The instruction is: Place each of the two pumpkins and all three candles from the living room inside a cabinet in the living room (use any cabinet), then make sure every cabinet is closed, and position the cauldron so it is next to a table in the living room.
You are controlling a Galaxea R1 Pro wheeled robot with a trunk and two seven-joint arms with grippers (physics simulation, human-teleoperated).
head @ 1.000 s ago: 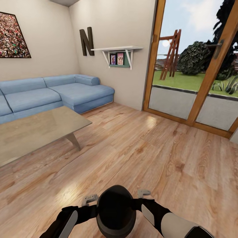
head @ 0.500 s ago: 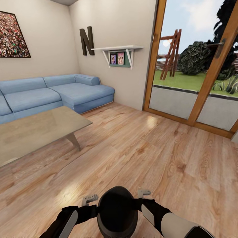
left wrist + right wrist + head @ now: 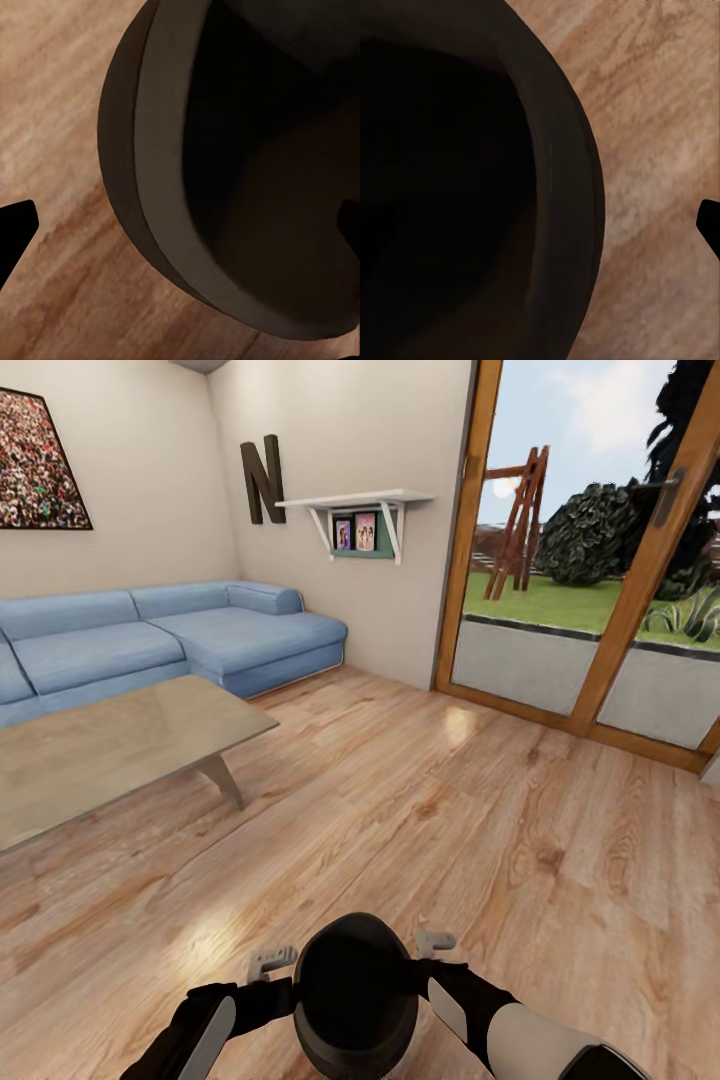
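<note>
The cauldron [image 3: 354, 1000] hung low in front of the robot, clamped at its rim between the left gripper [image 3: 271, 963] and right gripper [image 3: 434, 941], above the plank floor [image 3: 480, 830]. Far left stood the table [image 3: 110, 750], then the sofa [image 3: 170, 640]. A letter "N" [image 3: 262, 484] marked the wall.

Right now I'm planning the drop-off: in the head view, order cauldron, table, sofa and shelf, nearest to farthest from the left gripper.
1. Cauldron, beside the left gripper.
2. Table, ahead left.
3. Sofa, behind the table.
4. Shelf, on the far wall.
</note>
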